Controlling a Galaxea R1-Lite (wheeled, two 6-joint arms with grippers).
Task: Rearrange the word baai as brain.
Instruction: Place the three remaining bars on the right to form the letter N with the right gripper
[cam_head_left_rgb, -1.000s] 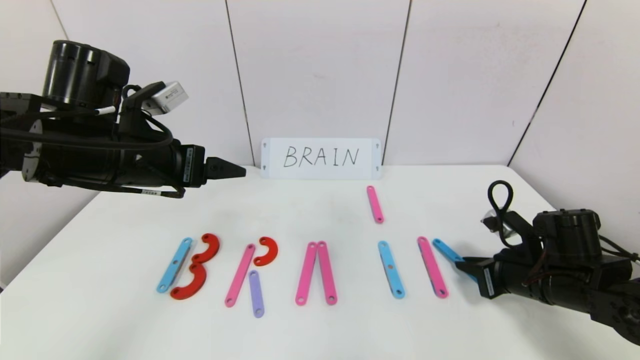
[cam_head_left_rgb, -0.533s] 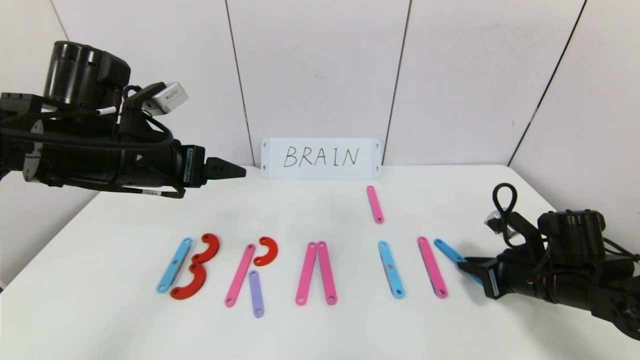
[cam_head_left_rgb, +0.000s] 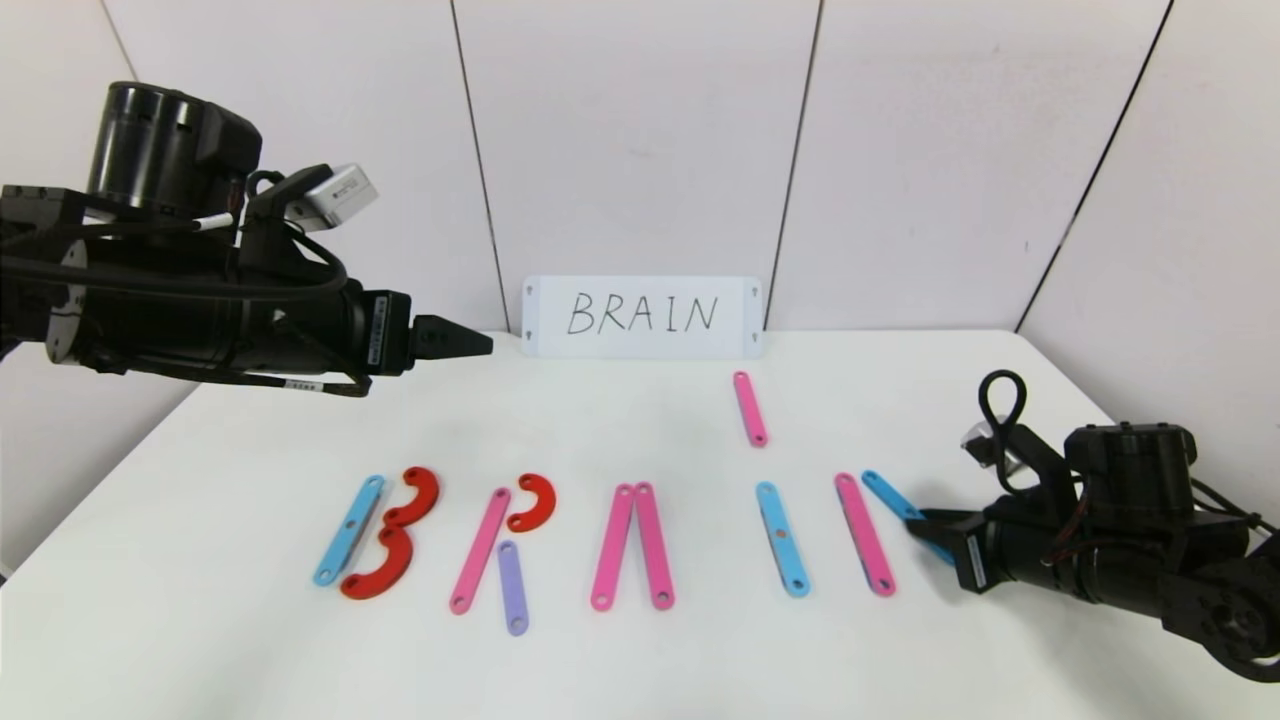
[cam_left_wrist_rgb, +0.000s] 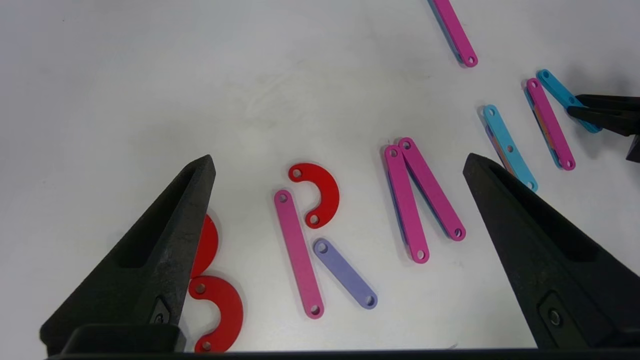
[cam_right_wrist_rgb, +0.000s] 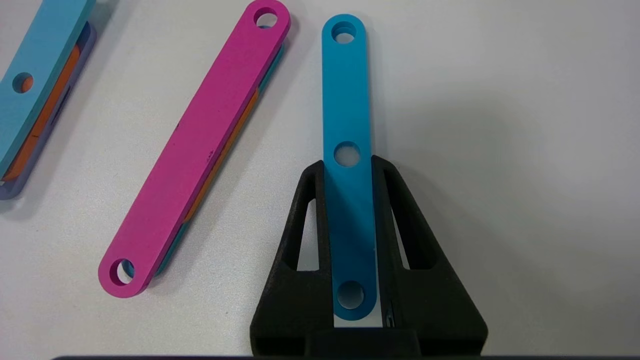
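Note:
The plastic letters lie in a row on the white table (cam_head_left_rgb: 640, 660). B is a blue bar (cam_head_left_rgb: 349, 530) with two red curves (cam_head_left_rgb: 412, 497). R is a pink bar (cam_head_left_rgb: 480, 550), a red curve (cam_head_left_rgb: 532, 502) and a purple bar (cam_head_left_rgb: 512, 587). A is two pink bars (cam_head_left_rgb: 612, 547). Then come a blue bar (cam_head_left_rgb: 782, 538) and a pink bar (cam_head_left_rgb: 865, 534). My right gripper (cam_head_left_rgb: 925, 530) is shut on another blue bar (cam_head_left_rgb: 885, 492), low on the table just right of that pink bar; the right wrist view shows the bar (cam_right_wrist_rgb: 346, 100) between the fingers (cam_right_wrist_rgb: 307, 210). My left gripper (cam_head_left_rgb: 475, 343) is open and empty, high at the back left.
A loose short pink bar (cam_head_left_rgb: 749, 408) lies behind the row, right of centre. The white card handwritten BRAIN (cam_head_left_rgb: 642, 316) stands against the back wall. The table's right edge runs close beside my right arm (cam_head_left_rgb: 1110, 550).
My right gripper has shifted slightly with the blue bar; the bar's far end now lies a little nearer the pink bar's top. The left arm has not moved.

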